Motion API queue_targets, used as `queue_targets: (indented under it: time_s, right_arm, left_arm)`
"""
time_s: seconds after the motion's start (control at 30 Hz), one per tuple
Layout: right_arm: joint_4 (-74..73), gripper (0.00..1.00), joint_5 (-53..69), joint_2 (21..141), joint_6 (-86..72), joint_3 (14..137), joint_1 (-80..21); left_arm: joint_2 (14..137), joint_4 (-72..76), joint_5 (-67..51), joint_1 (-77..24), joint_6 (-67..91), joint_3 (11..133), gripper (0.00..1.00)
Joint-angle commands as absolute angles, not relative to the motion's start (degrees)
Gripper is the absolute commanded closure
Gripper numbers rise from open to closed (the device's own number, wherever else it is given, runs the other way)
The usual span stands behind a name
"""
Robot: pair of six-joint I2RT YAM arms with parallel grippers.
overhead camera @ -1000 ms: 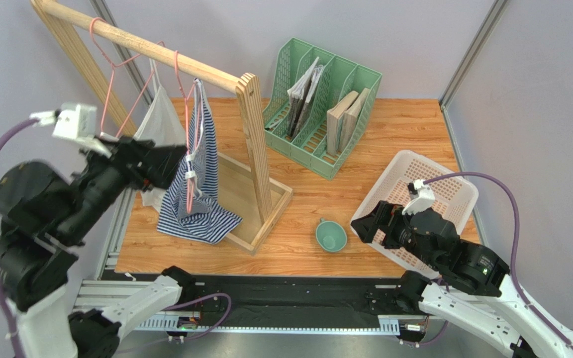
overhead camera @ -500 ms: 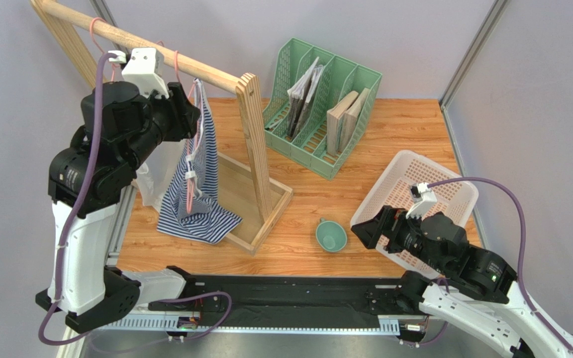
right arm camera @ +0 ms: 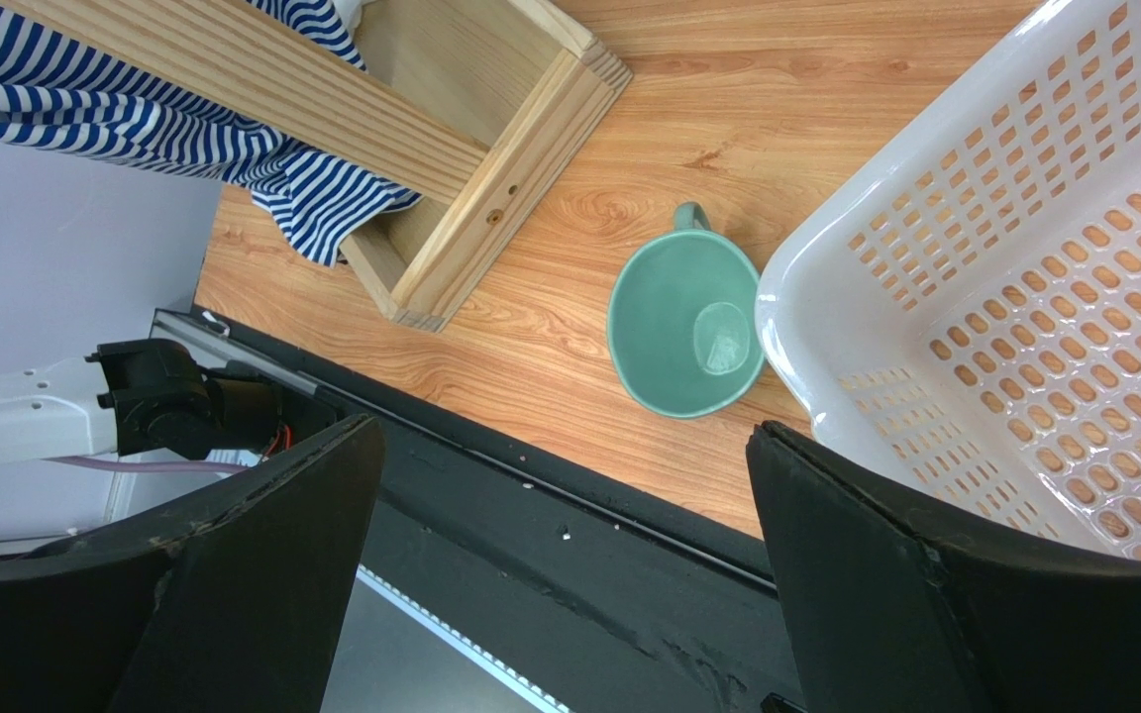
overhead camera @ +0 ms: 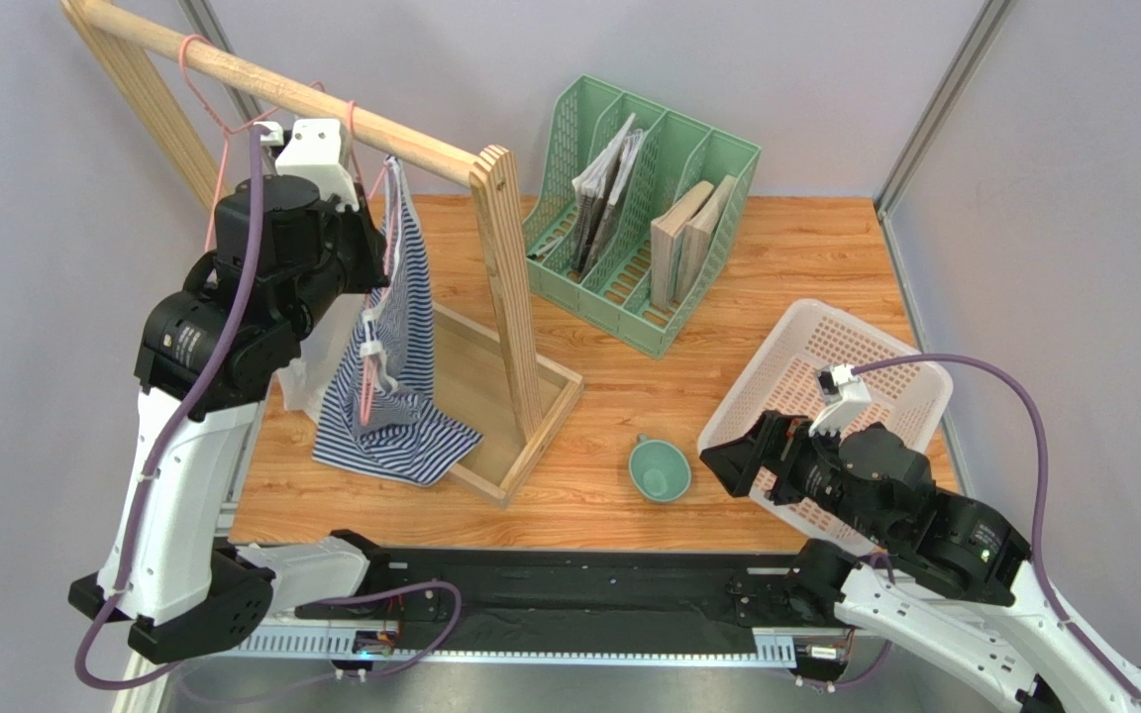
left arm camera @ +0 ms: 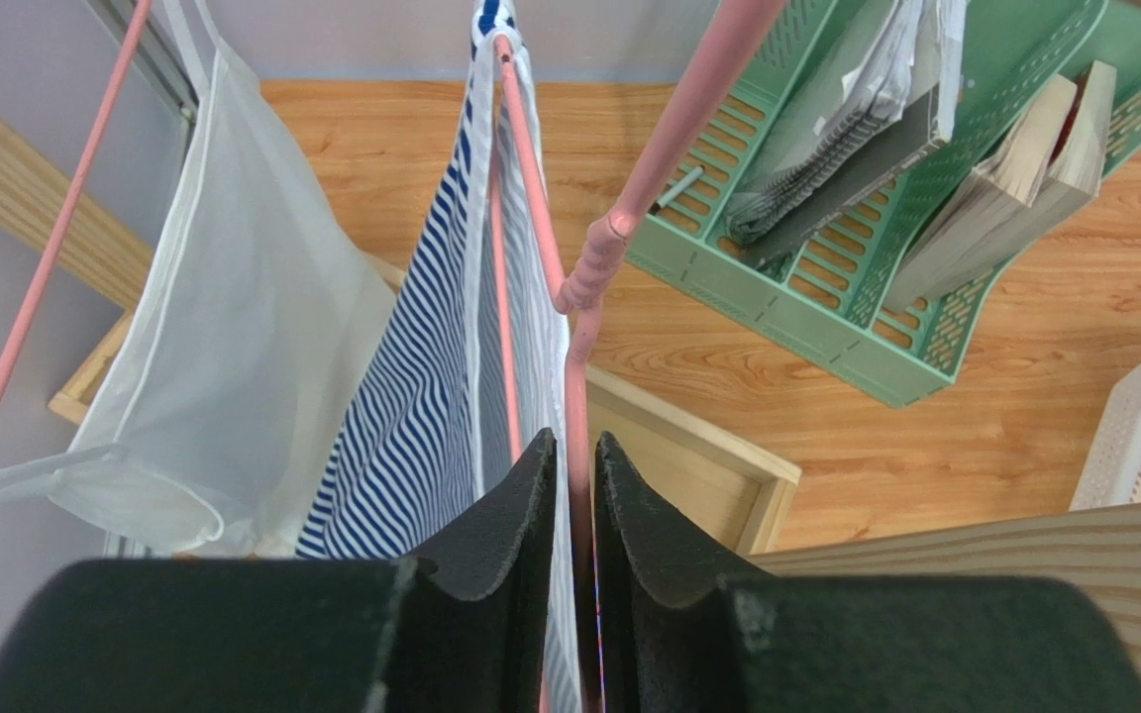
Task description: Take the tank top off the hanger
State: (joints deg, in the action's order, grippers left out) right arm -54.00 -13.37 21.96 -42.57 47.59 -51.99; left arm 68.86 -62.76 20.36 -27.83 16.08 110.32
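Observation:
The blue-and-white striped tank top point(overhead camera: 397, 416) point(left arm camera: 410, 401) hangs from a pink hanger point(overhead camera: 370, 190) point(left arm camera: 593, 268) on the wooden rack's rail point(overhead camera: 383, 131), its hem bunched on the rack base. My left gripper point(overhead camera: 370, 250) point(left arm camera: 577, 443) is up beside the rail at the top of the garment. Its jaws are closed on the hanger's pink arm, with striped cloth right against it. My right gripper point(overhead camera: 742, 455) point(right arm camera: 562, 434) hovers wide open above the table's front edge, holding nothing.
A white garment point(overhead camera: 316, 235) point(left arm camera: 234, 334) hangs on a second pink hanger point(overhead camera: 229, 164) to the left. A green file organizer point(overhead camera: 636, 208) holds books at the back. A teal cup point(overhead camera: 659, 470) point(right arm camera: 684, 324) sits beside a white basket point(overhead camera: 889, 389) point(right arm camera: 1008, 282).
My left arm has shifted a little down and sideways near the rail, and its jaws have closed from wide open onto the hanger. The right arm has barely moved.

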Motion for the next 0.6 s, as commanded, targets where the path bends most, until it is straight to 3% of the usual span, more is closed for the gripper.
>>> queue_targets:
  time_s: [0.0, 0.2, 0.3, 0.57]
  right_arm:
    - [-53.53, 0.0, -13.45, 21.53, -41.57, 48.6, -52.03]
    - [-53.61, 0.0, -13.97, 21.62, -41.57, 49.04, -52.03]
    - [-53.61, 0.0, -14.06, 21.97, -41.66, 49.39, -51.94]
    - [-52.65, 0.0, -13.71, 22.06, -42.45, 48.43, -52.03]
  left_arm:
    - [67.59, -59.94, 22.06, -28.04, 14.85, 110.13, 0.81]
    - [67.06, -59.15, 22.32, -27.95, 14.68, 108.9, 0.89]
    - [66.8, -59.24, 23.46, -27.95, 14.68, 108.81, 0.99]
    - [65.3, -58.8, 23.64, -27.95, 14.24, 109.68, 1.0]
